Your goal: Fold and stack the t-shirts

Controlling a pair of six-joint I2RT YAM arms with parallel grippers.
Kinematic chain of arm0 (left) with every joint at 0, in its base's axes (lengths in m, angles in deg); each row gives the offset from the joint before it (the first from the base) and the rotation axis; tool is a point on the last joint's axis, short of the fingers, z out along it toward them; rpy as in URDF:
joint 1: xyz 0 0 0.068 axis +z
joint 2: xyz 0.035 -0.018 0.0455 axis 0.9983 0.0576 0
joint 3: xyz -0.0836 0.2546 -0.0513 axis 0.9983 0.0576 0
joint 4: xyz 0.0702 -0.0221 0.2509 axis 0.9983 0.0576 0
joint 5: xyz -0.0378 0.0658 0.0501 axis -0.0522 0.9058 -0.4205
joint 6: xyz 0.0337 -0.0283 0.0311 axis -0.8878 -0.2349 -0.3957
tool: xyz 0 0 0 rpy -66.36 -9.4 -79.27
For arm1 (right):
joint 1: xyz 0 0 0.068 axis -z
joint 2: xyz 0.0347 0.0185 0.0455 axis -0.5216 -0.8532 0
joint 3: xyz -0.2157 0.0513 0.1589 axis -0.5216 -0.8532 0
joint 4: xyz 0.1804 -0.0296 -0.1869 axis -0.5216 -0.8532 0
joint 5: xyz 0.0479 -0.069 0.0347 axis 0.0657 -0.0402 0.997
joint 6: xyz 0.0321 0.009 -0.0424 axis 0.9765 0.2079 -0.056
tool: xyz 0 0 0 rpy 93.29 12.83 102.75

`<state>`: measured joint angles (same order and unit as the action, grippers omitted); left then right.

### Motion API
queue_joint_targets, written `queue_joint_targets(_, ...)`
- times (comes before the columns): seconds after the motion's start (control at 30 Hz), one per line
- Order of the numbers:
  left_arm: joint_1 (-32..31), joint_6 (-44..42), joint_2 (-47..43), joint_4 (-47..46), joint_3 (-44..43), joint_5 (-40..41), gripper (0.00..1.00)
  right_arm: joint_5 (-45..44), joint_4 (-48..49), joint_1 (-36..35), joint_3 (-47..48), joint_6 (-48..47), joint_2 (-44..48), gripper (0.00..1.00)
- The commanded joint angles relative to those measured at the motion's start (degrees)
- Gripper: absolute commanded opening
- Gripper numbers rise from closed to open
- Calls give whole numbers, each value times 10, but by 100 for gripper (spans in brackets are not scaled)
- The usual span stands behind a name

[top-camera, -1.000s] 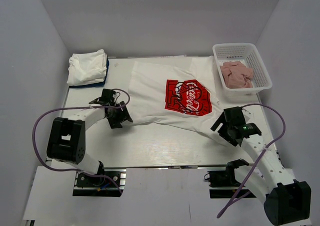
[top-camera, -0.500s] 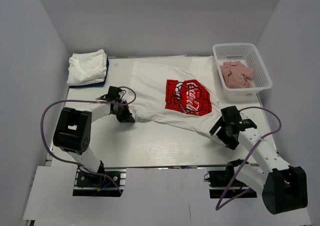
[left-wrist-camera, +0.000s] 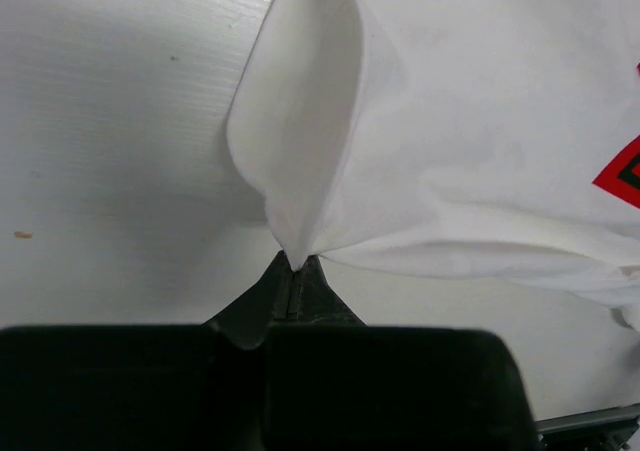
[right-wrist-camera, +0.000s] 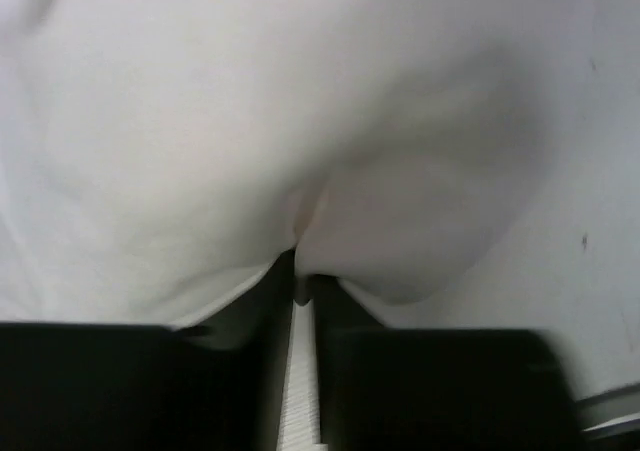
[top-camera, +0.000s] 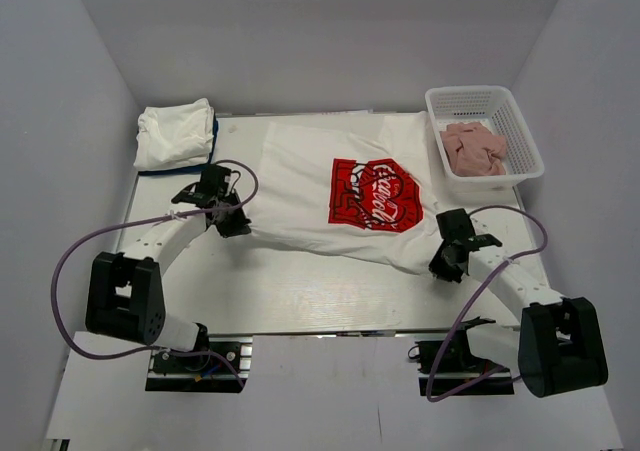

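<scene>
Left gripper [left-wrist-camera: 295, 269] is clamped on the near-left hem corner of the printed t-shirt [top-camera: 305, 186], which is spread print-up across the table [top-camera: 300, 291]. The right gripper [right-wrist-camera: 300, 266] pinches the shirt's near-right corner. A folded t-shirt bundle [top-camera: 175, 136] lies far-left, and a basket [top-camera: 470, 90] stands far-right.

The top view looks steeply down from behind the arm bases over the whole white rectangular counter [top-camera: 300, 291]. Each wrist view peers closely past its left hand [left-wrist-camera: 290, 271] or right hand [right-wrist-camera: 300, 266] at the red-printed white cotton t-shirt [top-camera: 300, 181], which all three share.
</scene>
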<state>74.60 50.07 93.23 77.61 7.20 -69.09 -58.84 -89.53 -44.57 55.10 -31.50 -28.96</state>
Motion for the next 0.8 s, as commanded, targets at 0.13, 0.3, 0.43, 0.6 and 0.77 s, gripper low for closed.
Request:
queue_joint_targets(0.13,3,-10,-58,19,-79,42,0,13,84,-1,74,-107,58,0)
queue_joint_targets(0.3,3,-15,-63,6,-173,79,0,-28,79,1,212,-163,107,0)
queue_joint_targets(0.43,3,-40,-69,1,-254,115,0,-47,102,1,286,-186,117,0)
queue_joint_targets(0.6,3,-75,-86,-38,-358,155,0,-80,174,0,383,-234,128,0)
queue_joint_targets(0.77,3,-109,-86,-51,-455,165,0,-54,205,0,473,-309,103,0)
